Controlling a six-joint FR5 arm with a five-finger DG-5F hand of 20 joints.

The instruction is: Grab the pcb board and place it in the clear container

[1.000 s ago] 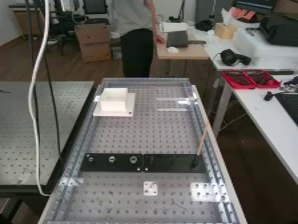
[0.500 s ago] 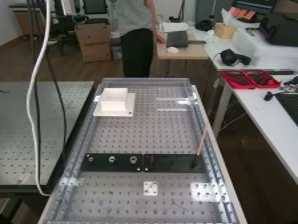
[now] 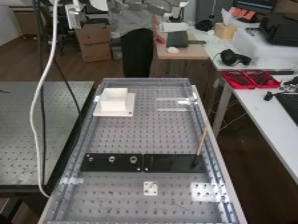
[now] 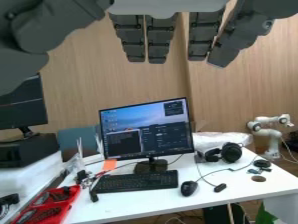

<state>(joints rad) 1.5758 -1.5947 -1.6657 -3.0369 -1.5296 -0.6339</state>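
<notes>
At the top edge of the high view is the hand (image 3: 156, 7), high up past the bench's far end, well apart from everything on the bench. In the wrist view the fingers of the hand (image 4: 161, 37) hang straight and spread, with nothing between them. A small pale square plate (image 3: 150, 188) with holes, possibly the pcb board, lies flat near the bench's near end. Clear, shiny edges (image 3: 173, 109) at the far right of the bench may belong to the clear container; I cannot tell for certain.
A white block on a plate (image 3: 114, 103) stands at the far left of the bench. Black fixture plates (image 3: 112, 161) cross its middle, with a thin wooden stick (image 3: 201, 142) leaning at the right. A white cable (image 3: 38, 102) hangs at the left. Red trays (image 3: 250, 79) sit on the side table.
The hand and part of the white arm have come into the high view along its top edge. The hanging cables have swung to the right. The things on the bench have not moved.
</notes>
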